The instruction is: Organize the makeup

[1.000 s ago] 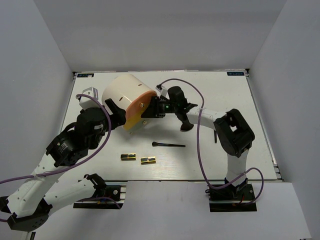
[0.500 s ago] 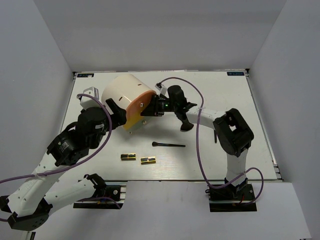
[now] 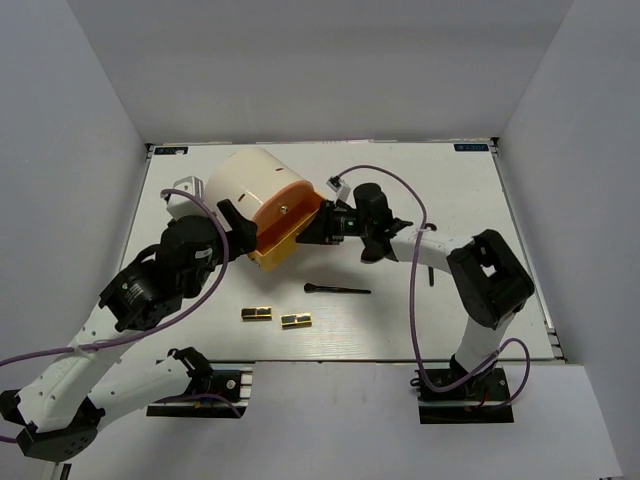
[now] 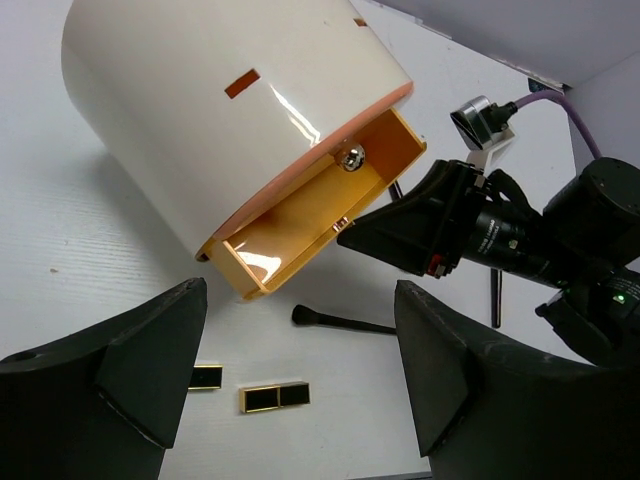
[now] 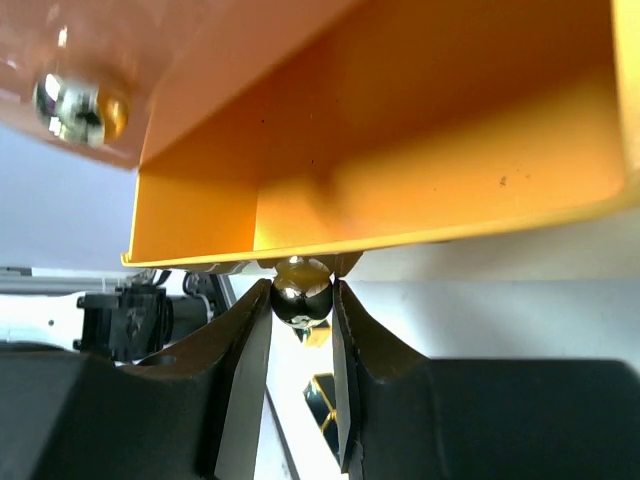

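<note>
Grey walls (image 3: pixel 320 70) on three sides, white tabletop (image 3: pixel 470 200) under both my arms.

Right jaws (image 3: pixel 320 227): narrow, pinched on the small shiny ball knob (image 5: pixel 302 300) at the front of the orange drawer (image 5: pixel 400 150). In the wrist view one pad touches it on either side. The drawer stands partway out of the orange face (image 3: pixel 283 205) of the cream cylinder (image 3: pixel 240 180). The cylinder lies tipped on its side toward the far-left corner of the tabletop, face turned to the near right. A second knob (image 4: pixel 351 156) sits on that face just above the drawer.

Left jaws (image 4: pixel 300 290): wide apart, pads bare, held just on the near side of the cylinder. I cannot tell from the top view whether a finger touches its wall.

Makeup:
- The black brush (image 3: pixel 337 290) lies flat about the middle of the tabletop, on the near side of the drawer, head to the left.
- The left gold-and-black case (image 3: pixel 256 313) and right gold-and-black case (image 3: pixel 295 320) lie flat, side by side with a small gap, closer to the near edge and left of centre.
- A slim black stick (image 3: pixel 431 272) lies toward the right edge beside my right arm, partly hidden and too thin to identify.
</note>
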`<act>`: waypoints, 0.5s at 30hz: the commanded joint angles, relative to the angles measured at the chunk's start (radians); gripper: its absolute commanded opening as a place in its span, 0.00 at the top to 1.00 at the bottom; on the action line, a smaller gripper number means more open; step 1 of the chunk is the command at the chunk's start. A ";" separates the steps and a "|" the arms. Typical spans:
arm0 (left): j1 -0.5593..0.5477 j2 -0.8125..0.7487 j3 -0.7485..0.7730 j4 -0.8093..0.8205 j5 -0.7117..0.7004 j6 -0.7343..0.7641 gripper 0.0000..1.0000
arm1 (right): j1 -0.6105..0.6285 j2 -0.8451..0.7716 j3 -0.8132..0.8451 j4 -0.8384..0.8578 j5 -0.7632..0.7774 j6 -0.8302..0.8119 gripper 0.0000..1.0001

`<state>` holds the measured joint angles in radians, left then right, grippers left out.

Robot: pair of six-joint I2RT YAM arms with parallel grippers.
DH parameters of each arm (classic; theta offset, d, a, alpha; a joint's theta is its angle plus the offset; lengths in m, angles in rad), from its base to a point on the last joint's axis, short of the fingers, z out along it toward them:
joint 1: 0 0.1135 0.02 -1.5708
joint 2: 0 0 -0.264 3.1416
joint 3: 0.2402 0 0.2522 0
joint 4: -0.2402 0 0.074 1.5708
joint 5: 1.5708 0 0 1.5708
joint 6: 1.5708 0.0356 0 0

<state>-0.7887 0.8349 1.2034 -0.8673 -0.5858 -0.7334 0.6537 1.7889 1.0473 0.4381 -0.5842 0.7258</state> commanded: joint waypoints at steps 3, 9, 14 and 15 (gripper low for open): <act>-0.004 -0.002 -0.018 0.048 0.038 0.011 0.14 | -0.019 -0.089 -0.052 0.034 -0.012 -0.022 0.82; -0.014 0.004 -0.015 0.059 0.058 0.017 0.14 | -0.032 -0.100 -0.063 0.028 -0.017 -0.031 0.75; -0.014 -0.014 -0.027 0.070 0.072 0.014 0.14 | -0.034 -0.109 -0.067 0.057 -0.052 -0.040 0.42; -0.014 -0.017 -0.030 0.074 0.073 0.014 0.14 | -0.034 -0.115 -0.067 0.065 -0.060 -0.043 0.39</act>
<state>-0.7959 0.8368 1.1843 -0.8238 -0.5304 -0.7231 0.6273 1.7267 0.9844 0.4408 -0.6117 0.7029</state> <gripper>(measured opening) 0.856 0.584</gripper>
